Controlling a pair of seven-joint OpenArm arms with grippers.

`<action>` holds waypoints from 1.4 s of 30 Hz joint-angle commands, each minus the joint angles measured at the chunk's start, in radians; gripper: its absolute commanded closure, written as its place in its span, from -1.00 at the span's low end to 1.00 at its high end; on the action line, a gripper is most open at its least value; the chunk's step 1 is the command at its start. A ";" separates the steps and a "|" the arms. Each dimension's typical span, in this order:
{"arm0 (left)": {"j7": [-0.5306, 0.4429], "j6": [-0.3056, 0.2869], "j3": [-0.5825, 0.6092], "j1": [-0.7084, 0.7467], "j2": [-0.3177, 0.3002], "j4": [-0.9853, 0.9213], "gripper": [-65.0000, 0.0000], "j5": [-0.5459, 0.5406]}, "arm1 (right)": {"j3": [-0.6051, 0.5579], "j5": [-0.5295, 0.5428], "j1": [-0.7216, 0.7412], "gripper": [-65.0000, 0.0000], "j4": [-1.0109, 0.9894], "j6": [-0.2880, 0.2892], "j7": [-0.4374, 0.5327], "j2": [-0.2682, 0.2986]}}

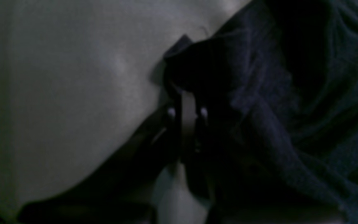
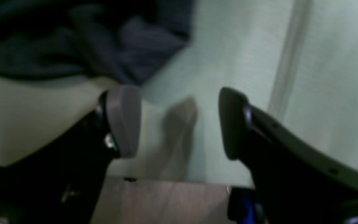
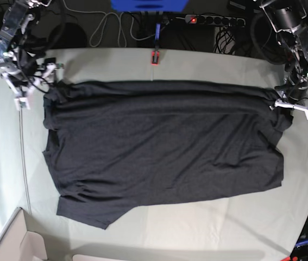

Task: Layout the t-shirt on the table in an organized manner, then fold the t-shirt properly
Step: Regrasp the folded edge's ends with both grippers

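The t-shirt lies spread across the middle of the bench in the base view, plain dark side up, its upper edge running nearly straight from the frame's upper left to the right side, while the lower edge sags unevenly with a loose corner jutting out at lower left. At the right of that view the left tool sits at the shirt's right upper corner; its wrist view shows the two fingers pressed together with dark cloth bunched at their tips, so it is clenched on the t-shirt. At the upper left the right tool hangs released, its pads wide apart over bare bench cloth with the shirt's rumpled edge lying just beyond them toward the top left of its own view, not yet between them. The step in hand looks like taking both top corners so the cloth can be tensioned flat. To do it well, the right tool should probably advance until a single fold of the edge lies fully between the pads before closing, taking little of the bench cover beneath. Once both hold, a gentle outward and upward pull, kept even on both sides, should smooth the bunching near the right tool without dragging the whole garment off centre.
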 commanded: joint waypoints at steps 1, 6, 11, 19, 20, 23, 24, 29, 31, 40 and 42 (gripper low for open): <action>-0.007 -0.004 -0.003 -0.006 -0.012 0.017 1.00 -0.004 | -0.007 0.012 0.003 -0.23 0.014 -0.001 0.017 0.008; -0.007 -0.004 -0.003 -0.006 -0.012 0.016 1.00 -0.004 | -0.055 0.012 0.011 -0.23 0.014 -0.001 0.019 0.008; -0.007 -0.004 -0.003 -0.006 -0.012 0.011 1.00 -0.004 | -0.055 0.012 0.034 -0.23 0.013 -0.001 0.019 0.010; -0.007 -0.002 -0.003 -0.006 -0.012 0.011 1.00 -0.004 | -0.056 0.012 0.055 -0.21 -0.069 -0.001 0.019 0.010; -0.007 -0.002 -0.003 -0.006 -0.012 0.011 1.00 -0.004 | -0.056 0.012 0.057 -0.20 -0.081 -0.001 0.019 0.010; -0.007 -0.002 -0.003 -0.006 -0.014 0.011 1.00 -0.004 | -0.056 0.014 0.060 0.04 -0.099 -0.001 0.019 0.010; -0.007 -0.002 -0.003 -0.006 -0.015 0.011 1.00 -0.004 | -0.056 0.014 0.060 0.20 -0.103 -0.001 0.019 0.010; -0.007 0.001 -0.003 -0.006 -0.015 0.013 1.00 -0.004 | -0.056 0.014 0.061 1.00 -0.095 -0.001 0.019 0.013; -0.005 0.001 -0.003 -0.005 -0.015 0.020 1.00 -0.004 | -0.052 0.014 0.054 1.00 -0.081 -0.001 0.019 0.017; 0.232 -0.002 -0.107 0.029 -0.012 0.246 1.00 -0.004 | -0.049 0.015 -0.042 1.00 0.175 -0.001 0.019 0.031; 0.294 -0.002 -0.139 0.031 -0.011 0.307 1.00 -0.004 | -0.047 0.015 -0.045 1.00 0.217 -0.001 0.017 0.031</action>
